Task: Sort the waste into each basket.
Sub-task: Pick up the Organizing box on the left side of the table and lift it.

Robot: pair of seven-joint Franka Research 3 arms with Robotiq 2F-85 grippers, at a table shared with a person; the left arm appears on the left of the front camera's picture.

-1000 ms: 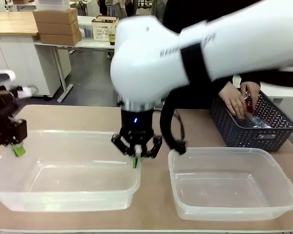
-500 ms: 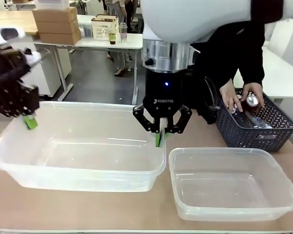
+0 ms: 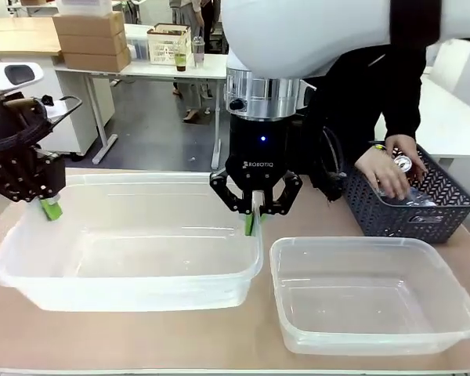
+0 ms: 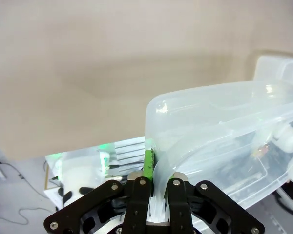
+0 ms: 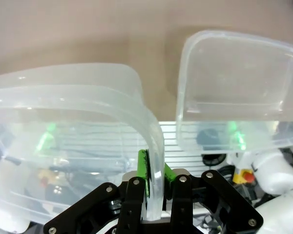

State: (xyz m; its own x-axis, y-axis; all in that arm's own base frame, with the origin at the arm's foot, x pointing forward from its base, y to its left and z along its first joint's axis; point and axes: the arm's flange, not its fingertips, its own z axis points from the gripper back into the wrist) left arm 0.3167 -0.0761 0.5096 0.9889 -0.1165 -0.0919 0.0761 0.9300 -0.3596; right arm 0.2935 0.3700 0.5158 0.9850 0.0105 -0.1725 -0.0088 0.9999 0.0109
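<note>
The left see-through tub [image 3: 133,182] is held up between both arms, a little above the table. My left gripper [image 3: 50,208] is shut on its left rim, and my right gripper [image 3: 253,222] is shut on its right rim. In the left wrist view, my left gripper [image 4: 157,181] pinches the tub's rolled rim [image 4: 219,105]. The right wrist view has my right gripper [image 5: 155,184] clamped on the tub's wall [image 5: 73,92], with the second tub [image 5: 237,105] beyond. That second tub [image 3: 352,244] stands on the table at the right. A can [image 3: 403,163] and a see-through bottle [image 3: 407,197] are under a person's hands.
A dark lattice basket [image 3: 423,223] stands at the far right of the table, with the person's hands [image 3: 380,168] reaching into it. The right arm's white body [image 3: 321,35] spans the top of the front view. Desks and boxes lie beyond the table.
Both grippers have lifted the left tub off the table and carried it to the right and away from me. The person's hands have shifted inside the dark basket.
</note>
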